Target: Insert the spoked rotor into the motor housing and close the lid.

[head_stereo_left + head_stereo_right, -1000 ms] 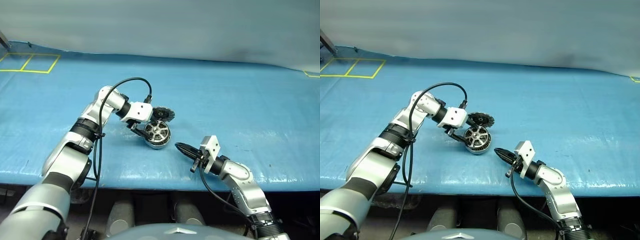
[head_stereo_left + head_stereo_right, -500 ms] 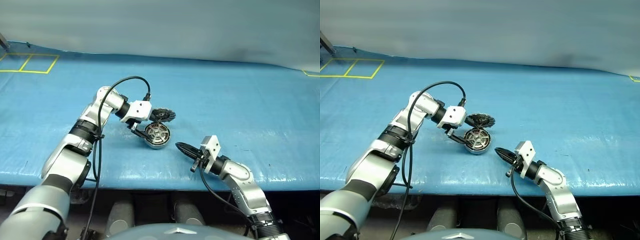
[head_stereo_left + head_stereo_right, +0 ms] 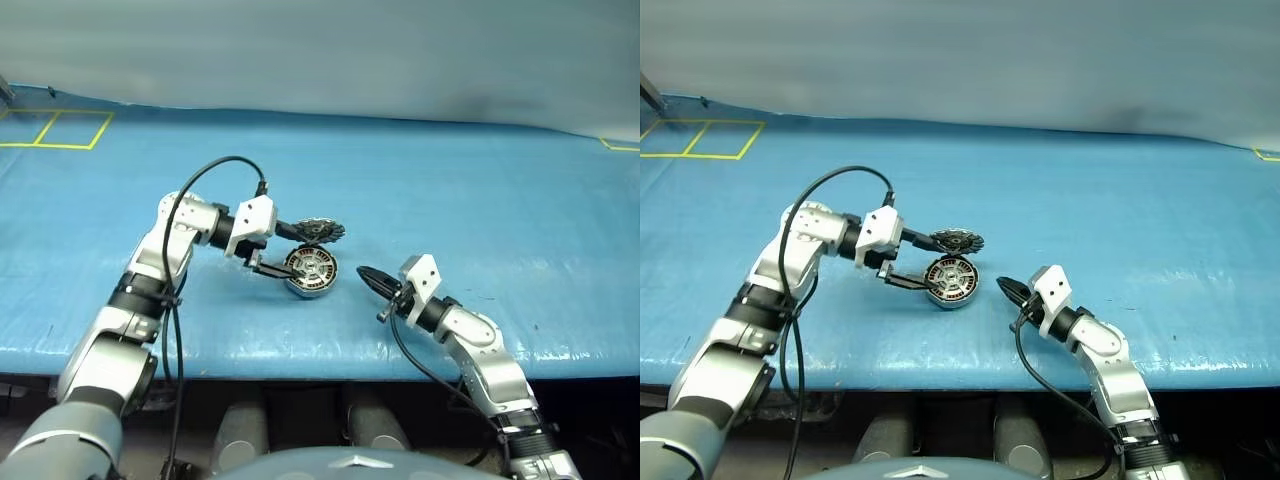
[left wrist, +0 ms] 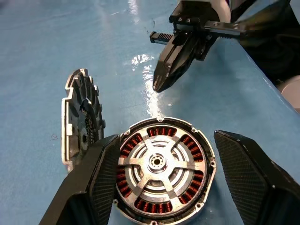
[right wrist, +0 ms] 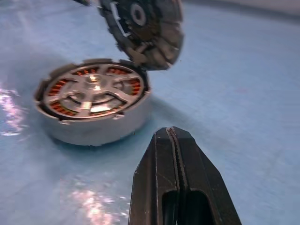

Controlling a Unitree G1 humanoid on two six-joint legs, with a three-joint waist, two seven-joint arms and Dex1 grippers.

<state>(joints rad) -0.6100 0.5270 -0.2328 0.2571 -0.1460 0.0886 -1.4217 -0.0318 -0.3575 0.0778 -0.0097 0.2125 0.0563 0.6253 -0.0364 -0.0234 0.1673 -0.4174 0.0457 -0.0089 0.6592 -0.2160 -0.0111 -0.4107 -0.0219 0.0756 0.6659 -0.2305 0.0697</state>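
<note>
A blue table cover (image 3: 480, 190) lies flat, and the motor housing (image 3: 309, 272) sits on it near the front edge. It is a short round silver can. From above you can see a ring of copper-brown wire inside it, and the spoked rotor (image 4: 157, 161) lies in the middle of that ring, with its silver spokes and small hub facing up. The lid (image 3: 318, 231) is a grey disc with a jagged, toothed edge. It stands up on its edge just behind the housing, on the far side from the robot. In the right wrist view the lid (image 5: 143, 28) looks like it leans over the back rim of the housing (image 5: 93, 101), but I cannot tell if the two touch. The left gripper (image 3: 283, 252) reaches in from the left side. Its two black fingers (image 4: 101, 183) are spread wide, one on each side of the housing, and there is a gap on one side, so they are not pinching it. The right gripper (image 3: 366, 276) is just to the right of the housing, a little apart from it, and its tip points at it. Its two fingers (image 5: 180, 187) are pressed tight together with nothing between them. Yellow lines (image 3: 60, 128) make boxes on the far left corner of the cover.
</note>
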